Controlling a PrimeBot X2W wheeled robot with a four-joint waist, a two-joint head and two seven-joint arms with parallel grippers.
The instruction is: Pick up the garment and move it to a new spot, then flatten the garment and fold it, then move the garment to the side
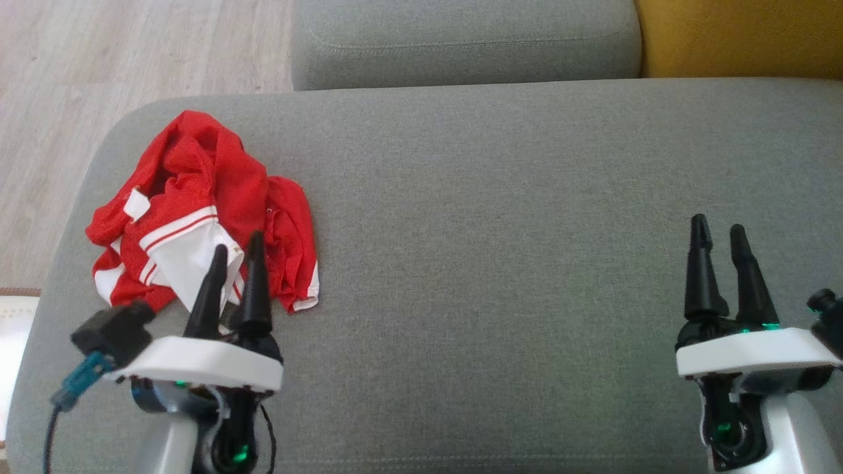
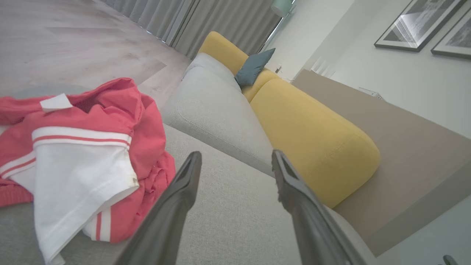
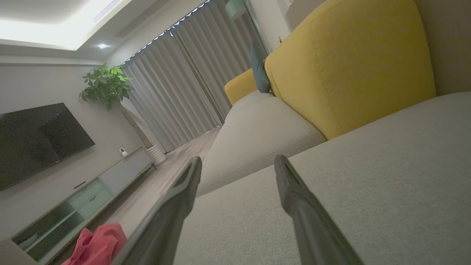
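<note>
The garment (image 1: pixel 197 210) is a crumpled red shirt with white sleeves and striped trim, lying on the left part of the grey cushion (image 1: pixel 500 224). In the left wrist view the garment (image 2: pixel 77 154) lies left of my fingers, a white sleeve uppermost. My left gripper (image 1: pixel 237 249) hovers open at the garment's near edge, nothing between its fingers. My left gripper (image 2: pixel 236 162) shows a wide gap. My right gripper (image 1: pixel 719 232) stands open far to the right over bare fabric. In the right wrist view the gripper (image 3: pixel 238 165) is open, with the garment (image 3: pixel 97 246) at lower left.
A second grey cushion (image 1: pixel 461 39) and a yellow backrest (image 1: pixel 737 36) lie beyond the work surface. Wooden floor (image 1: pixel 99 66) runs along the left. A teal pillow (image 2: pixel 254 66) rests on the yellow sofa. A TV (image 3: pixel 36 136) and plant (image 3: pixel 106 82) stand across the room.
</note>
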